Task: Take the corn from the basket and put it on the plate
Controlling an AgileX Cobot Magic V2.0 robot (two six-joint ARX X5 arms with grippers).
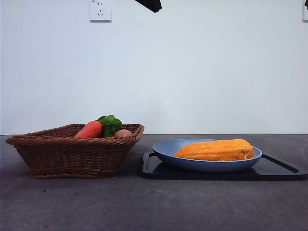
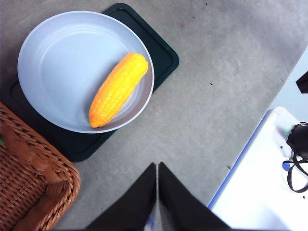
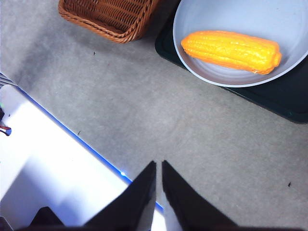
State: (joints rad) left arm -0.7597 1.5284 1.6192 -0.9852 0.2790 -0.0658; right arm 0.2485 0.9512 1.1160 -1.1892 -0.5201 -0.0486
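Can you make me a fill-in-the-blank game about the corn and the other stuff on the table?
1. The corn lies on the light-blue ____.
2. The plate sits on a flat black ____.
3. The carrot is inside the woven ____.
4. The left pincer and the right pincer are both ____ and hold nothing.

Missing words: plate, tray, basket, shut
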